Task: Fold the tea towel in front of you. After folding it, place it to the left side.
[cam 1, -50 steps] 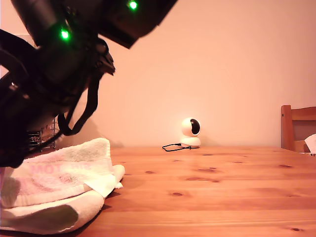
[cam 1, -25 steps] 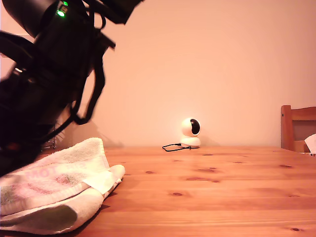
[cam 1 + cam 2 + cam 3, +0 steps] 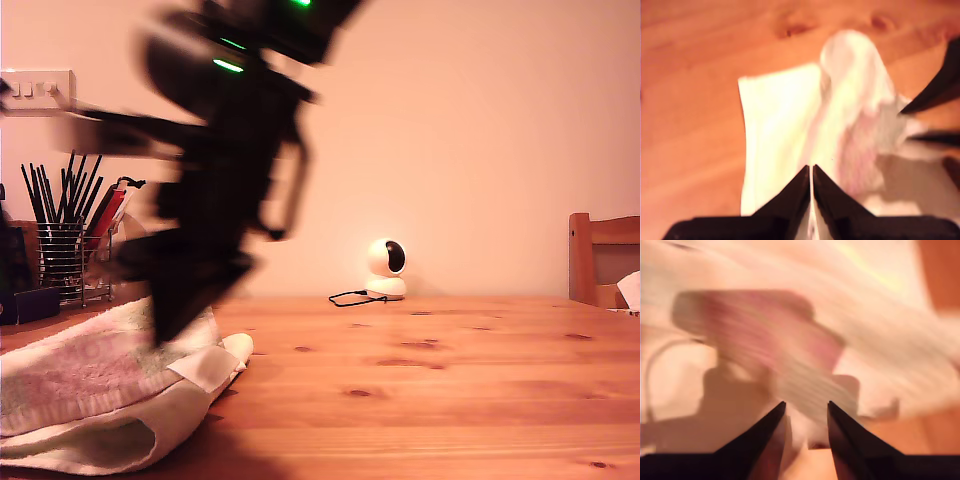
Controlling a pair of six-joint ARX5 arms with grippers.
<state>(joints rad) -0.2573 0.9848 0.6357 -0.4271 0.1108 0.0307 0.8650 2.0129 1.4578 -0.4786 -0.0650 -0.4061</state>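
Towel [image 3: 95,390], cream-white with pinkish stains, lies folded in layers on the wooden table [image 3: 430,390], at the exterior view's lower left. A blurred dark arm [image 3: 225,170] stands over the towel; which arm it is cannot be told. My first gripper [image 3: 811,172], above the towel [image 3: 805,130], has its jaws pressed together, apparently holding nothing. My second gripper [image 3: 806,410], above the towel [image 3: 805,340], shows a narrow gap, nothing between. Beyond the towel: a white camera [image 3: 386,268] and a utensil holder [image 3: 62,255].
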